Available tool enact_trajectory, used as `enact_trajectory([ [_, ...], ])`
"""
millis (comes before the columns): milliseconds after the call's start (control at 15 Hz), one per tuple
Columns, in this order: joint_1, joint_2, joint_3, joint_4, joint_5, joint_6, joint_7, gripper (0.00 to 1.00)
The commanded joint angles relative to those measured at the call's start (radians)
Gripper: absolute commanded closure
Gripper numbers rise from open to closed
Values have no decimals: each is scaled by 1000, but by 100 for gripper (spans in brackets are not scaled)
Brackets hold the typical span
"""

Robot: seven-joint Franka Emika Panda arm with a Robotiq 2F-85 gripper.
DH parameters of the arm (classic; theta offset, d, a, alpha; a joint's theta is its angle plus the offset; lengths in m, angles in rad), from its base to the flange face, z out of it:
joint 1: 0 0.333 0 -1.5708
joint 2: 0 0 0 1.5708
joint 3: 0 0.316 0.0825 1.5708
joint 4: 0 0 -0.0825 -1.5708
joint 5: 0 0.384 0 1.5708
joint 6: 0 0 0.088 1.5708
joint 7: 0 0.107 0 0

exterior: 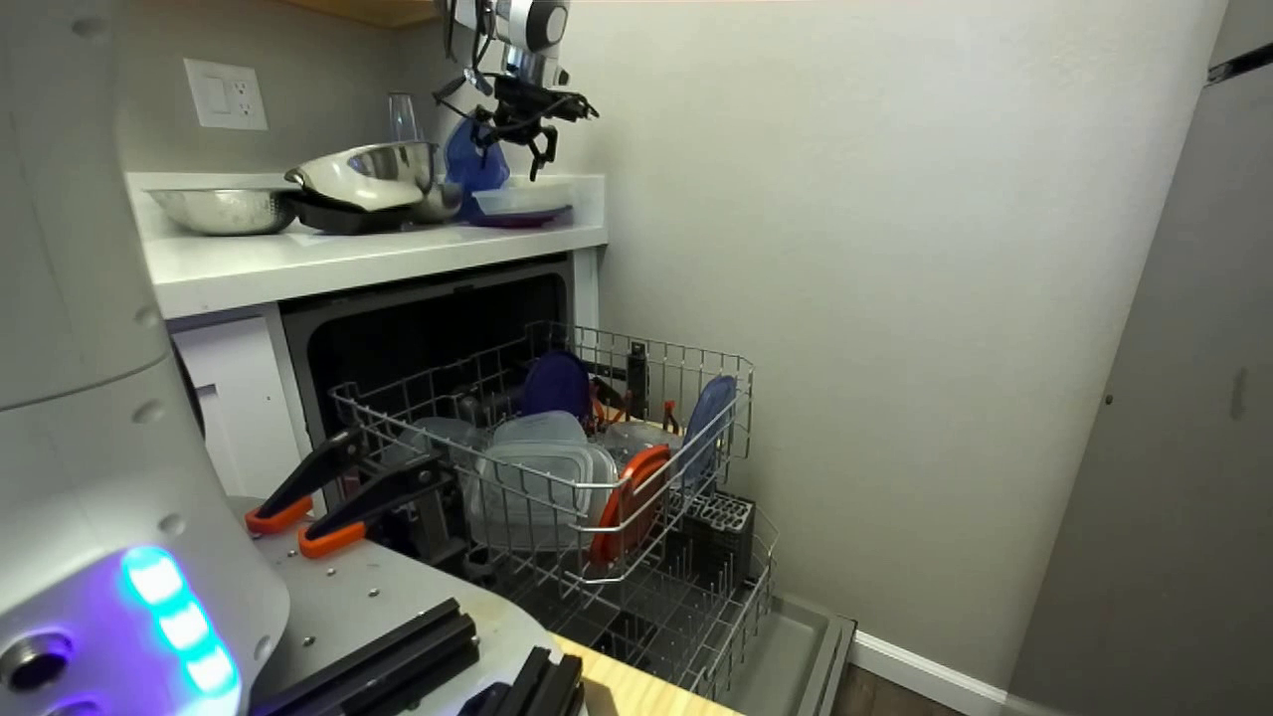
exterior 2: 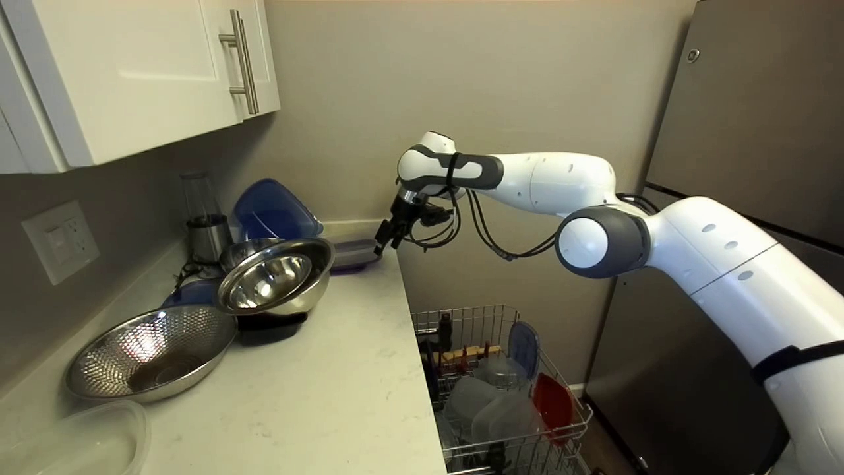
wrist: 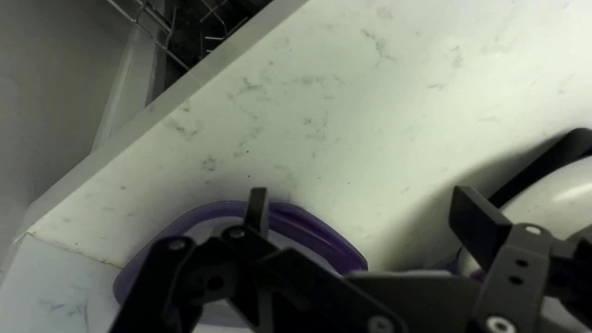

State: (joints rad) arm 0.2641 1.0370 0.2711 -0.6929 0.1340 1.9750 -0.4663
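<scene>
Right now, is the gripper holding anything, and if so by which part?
Nothing held: the gripper is open near the purple lid, jaws apart.

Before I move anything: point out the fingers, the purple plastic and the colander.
Fingers (wrist: 478, 226): wrist view, on one of the two tips.
Purple plastic (wrist: 319, 240): wrist view, on its rim.
Colander (exterior 2: 142, 343): an exterior view, on its perforated inner wall.
</scene>
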Motion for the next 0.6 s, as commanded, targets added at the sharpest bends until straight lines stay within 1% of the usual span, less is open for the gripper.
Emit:
enact_trajectory([
  [0,67,92,-43,153,-30,-3,128,0],
  [67,74,90,-58,147,-27,27,178,0],
  [133,87,100,-79,166,-29,53,244,0],
  [333,109,114,-139,192,-47,112,385,0],
  [400,118,159,-152,279,-67,79,431,0],
  [533,124,174,-187,313,-93,72,503,0],
])
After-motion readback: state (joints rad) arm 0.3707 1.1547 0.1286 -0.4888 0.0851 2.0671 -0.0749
